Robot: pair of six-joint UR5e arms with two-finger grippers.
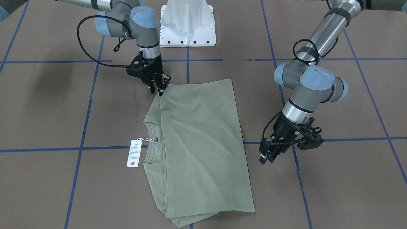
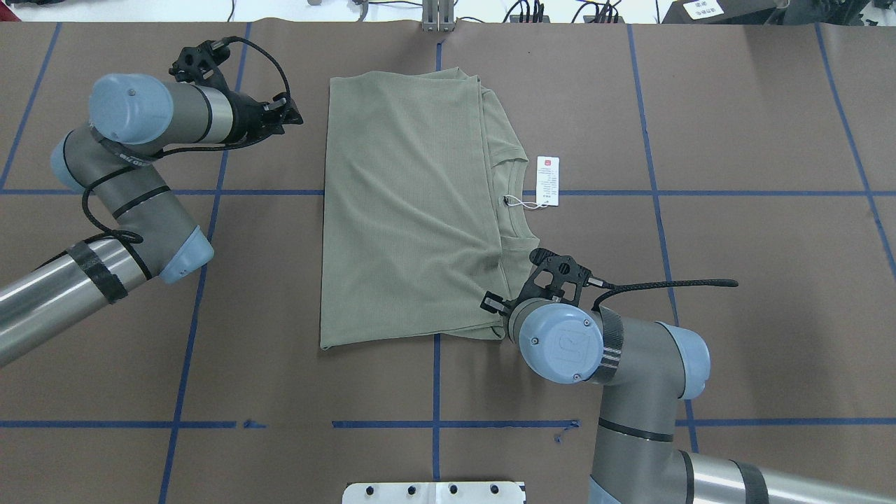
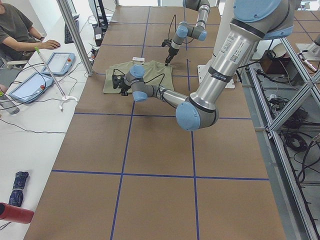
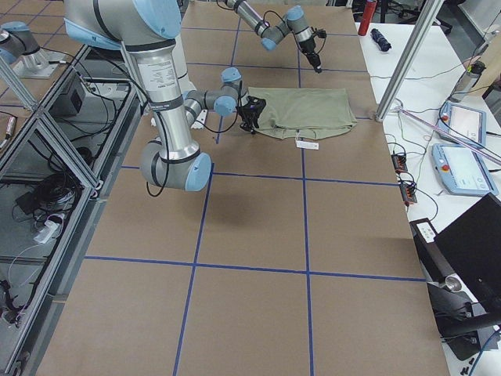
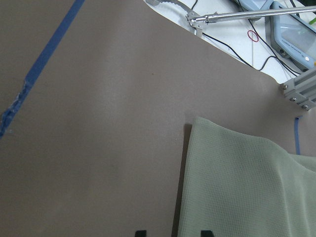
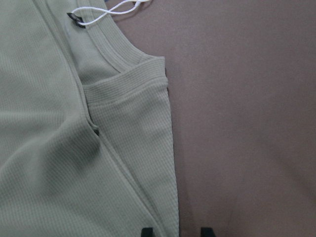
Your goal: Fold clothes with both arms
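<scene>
Right gripper [image 1: 161,86] hung open, pointing almost straight down, its tips straddling the shoulder edge of the shirt [image 1: 197,143]. Left gripper [image 1: 264,156], also open, tilted low just beside the opposite hem, not touching. The shirt lay partly folded on the table [image 1: 47,111]; the next fold seemingly needed both to pinch cloth first.

hang tag [image 1: 133,153] print too small to read, white pedestal base [image 2: 434,492] cut off
</scene>
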